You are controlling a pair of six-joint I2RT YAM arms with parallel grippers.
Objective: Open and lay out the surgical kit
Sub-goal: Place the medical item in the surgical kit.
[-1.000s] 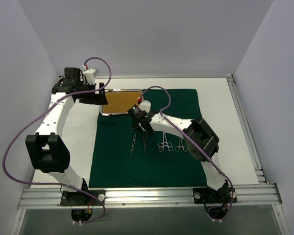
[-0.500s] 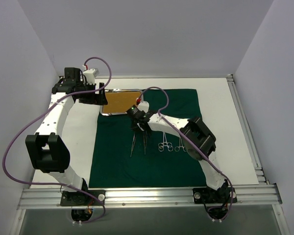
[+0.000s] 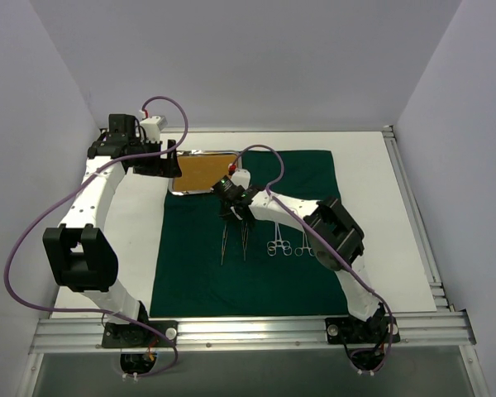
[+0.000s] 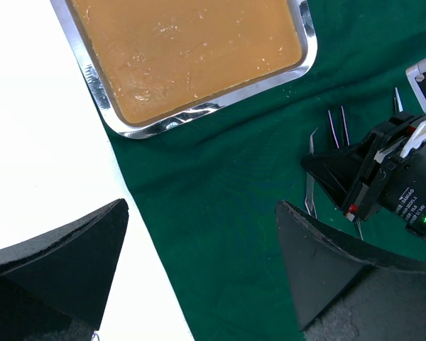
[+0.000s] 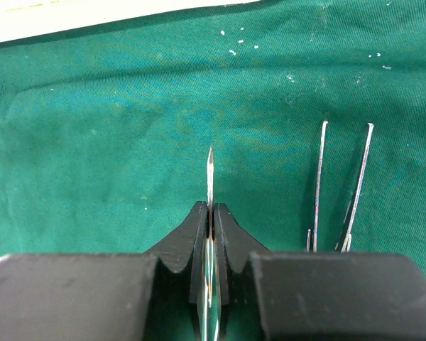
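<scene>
The dark green cloth (image 3: 190, 281) lies spread flat on the table. The steel tray (image 3: 205, 172) with its orange-brown inside sits at the cloth's far left corner and also shows in the left wrist view (image 4: 192, 50). Two ring-handled clamps (image 3: 279, 246) (image 3: 303, 246) lie side by side mid-cloth. My right gripper (image 3: 234, 213) (image 5: 210, 207) is shut on thin tweezers (image 5: 209, 167), low over the cloth just near of the tray. A second pair of tweezers (image 5: 318, 177) lies beside it. My left gripper (image 3: 169, 161) (image 4: 201, 206) is open and empty above the cloth's left edge beside the tray.
White table (image 3: 372, 182) surrounds the cloth. Pale walls close in on three sides. An aluminium rail (image 3: 248, 329) runs along the near edge by the arm bases. The right gripper (image 4: 383, 177) shows at the right of the left wrist view.
My right gripper has shifted slightly toward the tray with the tweezers in it. The left arm has not moved.
</scene>
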